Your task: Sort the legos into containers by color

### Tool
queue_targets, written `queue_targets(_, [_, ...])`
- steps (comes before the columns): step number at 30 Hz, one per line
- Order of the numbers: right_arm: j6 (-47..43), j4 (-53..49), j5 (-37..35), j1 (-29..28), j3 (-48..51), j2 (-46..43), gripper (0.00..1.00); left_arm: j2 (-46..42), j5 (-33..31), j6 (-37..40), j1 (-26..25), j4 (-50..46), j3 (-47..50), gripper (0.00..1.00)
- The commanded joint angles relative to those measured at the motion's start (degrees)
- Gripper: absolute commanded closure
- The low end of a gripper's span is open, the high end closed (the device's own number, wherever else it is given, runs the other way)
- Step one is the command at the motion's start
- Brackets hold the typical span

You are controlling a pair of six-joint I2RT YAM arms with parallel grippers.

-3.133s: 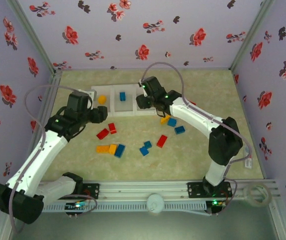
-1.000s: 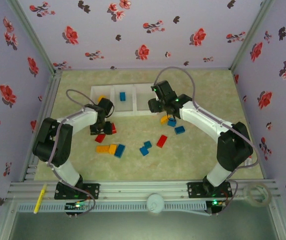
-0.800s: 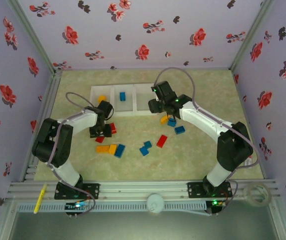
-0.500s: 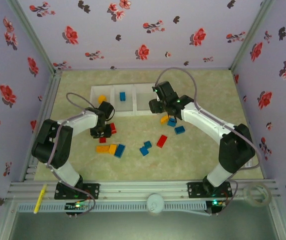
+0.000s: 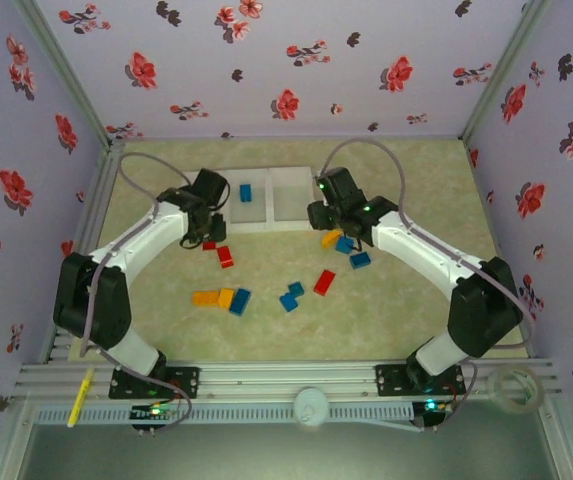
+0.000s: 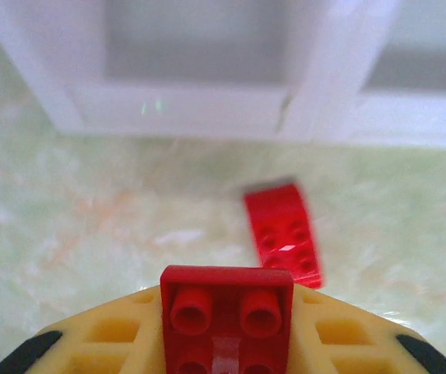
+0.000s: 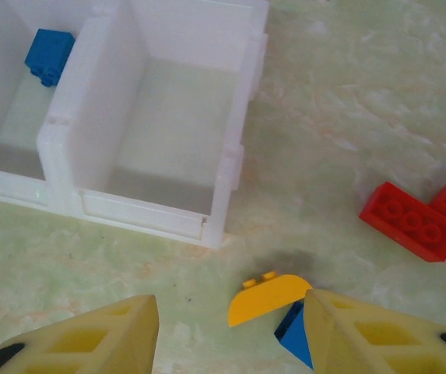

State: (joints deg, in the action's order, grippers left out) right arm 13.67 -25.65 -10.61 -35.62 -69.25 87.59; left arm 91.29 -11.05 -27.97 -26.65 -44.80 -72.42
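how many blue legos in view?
6 blue legos: one in the middle compartment, two by the right fingers, one beside the orange bricks, two mid-table. Arms may hide more.

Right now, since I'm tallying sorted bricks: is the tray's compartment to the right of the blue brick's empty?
Empty: the right wrist view shows that compartment with a bare floor, beside the blue brick in its neighbour.

The walls [image 5: 296,60] are lilac, printed with red and dark flowers. The bench [image 5: 386,330] is pale green with cream marbling. The tray [image 5: 291,195] is translucent white, and the brick [image 5: 246,192] in its middle compartment is blue. Loose on the bench lie a red lego [image 5: 324,282], a blue lego [image 5: 240,301] and yellow-orange legos [image 5: 211,297]. The left arm [image 5: 136,240] and right arm [image 5: 416,245] are white with black joints. The left end effector [image 6: 226,335] has yellow fingers [image 6: 106,343] with black patches, and the square lego [image 6: 226,308] in it is red. The right end effector [image 7: 230,308] is yellow too.
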Motion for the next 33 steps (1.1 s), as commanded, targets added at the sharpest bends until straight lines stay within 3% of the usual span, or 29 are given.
queue_targets(1, [1.75, -0.04, -2.14, 0.96, 1.92, -2.91, 0.48, 0.10, -0.83, 2.45, -1.61, -2.16, -6.09, 0.72])
queue_targets(11, [3.53, 0.59, -2.33, 2.83, 6.78, -6.98, 0.48, 9.65, -0.03, 3.80, -6.10, 3.00, -22.91, 0.71])
queue_targets(27, [4.74, 0.17, -2.10, 5.53, 12.92, -12.90, 0.47, 36.13, 2.94, 2.45, -9.56, 9.05, -45.71, 0.71])
queue_targets(33, [4.61, -0.44, -2.01, 6.34, 13.43, -13.68, 0.48, 39.06, 4.41, 3.05, -9.64, 8.53, -49.13, 0.51])
